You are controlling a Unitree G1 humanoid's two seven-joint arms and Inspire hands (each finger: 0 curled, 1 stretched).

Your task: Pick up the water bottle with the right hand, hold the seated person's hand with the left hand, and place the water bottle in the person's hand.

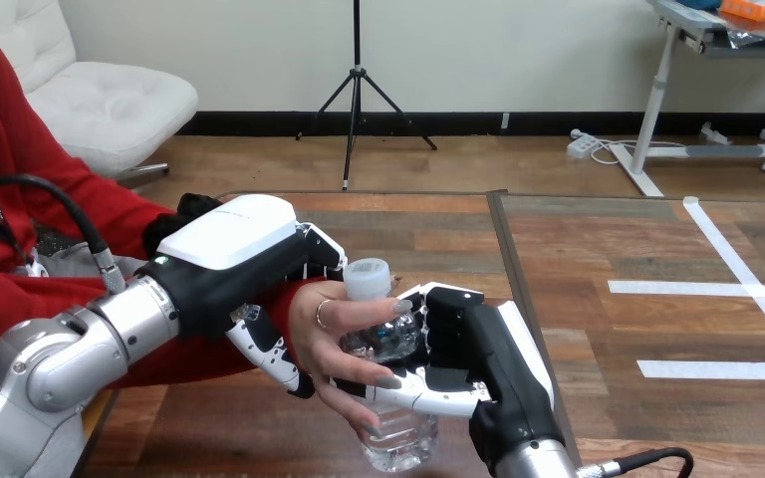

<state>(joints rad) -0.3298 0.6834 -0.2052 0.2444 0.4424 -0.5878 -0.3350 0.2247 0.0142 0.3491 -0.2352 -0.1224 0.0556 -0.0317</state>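
Above the wooden surface, cannot tell whether lifted clear of it or resting on it. Clasps the person's wrist from above with the left hand, fingers and thumb curled round it. Grasps the water bottle at mid-height with the right hand, fingers wrapped about it, opposite the person's hand, itself already curled on the same bottle. Likely to go wrong through letting go before that grip is firm: would slide down and topple. Could also buckle the thin clear plastic by squeezing, or drag the wrist out of line by pulling. Seems to hold water, level unclear. Closed by a white cap, so little risk of spilling.
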